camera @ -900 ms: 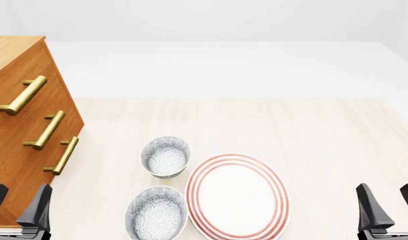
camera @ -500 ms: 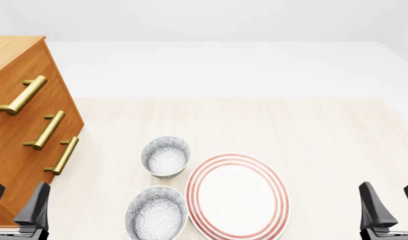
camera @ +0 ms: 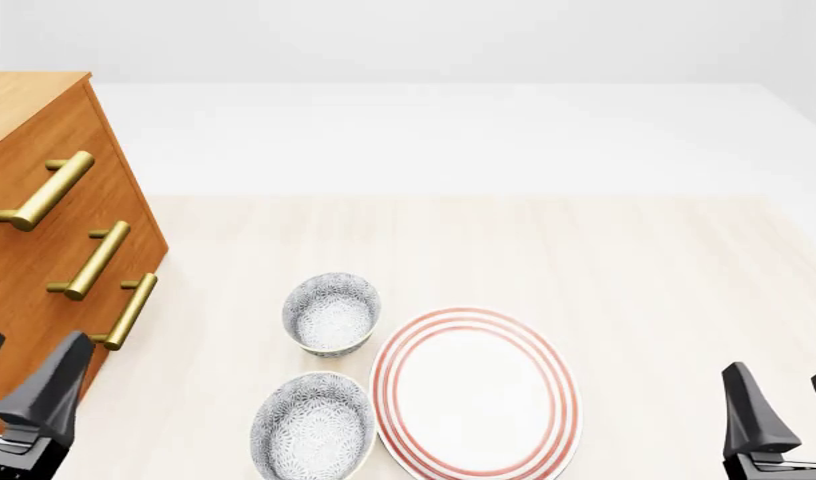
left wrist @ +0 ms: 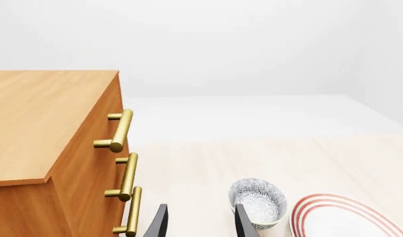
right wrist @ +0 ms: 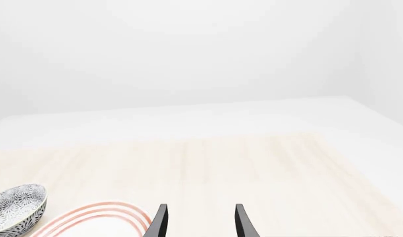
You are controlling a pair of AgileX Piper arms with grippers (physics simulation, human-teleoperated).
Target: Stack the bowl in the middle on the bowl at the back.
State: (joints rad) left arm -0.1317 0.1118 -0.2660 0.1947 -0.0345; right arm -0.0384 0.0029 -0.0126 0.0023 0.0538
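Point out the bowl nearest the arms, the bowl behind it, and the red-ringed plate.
near bowl (camera: 313,428), front view, on its speckled inside.
far bowl (camera: 333,318), front view, on its pale inside.
plate (camera: 472,390), front view, on its bare white centre.

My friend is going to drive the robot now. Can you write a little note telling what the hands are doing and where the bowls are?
Left gripper: open, holding nothing, low beside the wooden drawer cabinet.
Right gripper: open, holding nothing, at the near right, away from the dishes.
Two speckled bowls sit left of the red-ringed plate: the nearer bowl is the one to move, the back bowl is its target.
Done: nothing; both bowls rest on the table, apart.
Left: grasp the nearer bowl, lift it, and set it into the back bowl.
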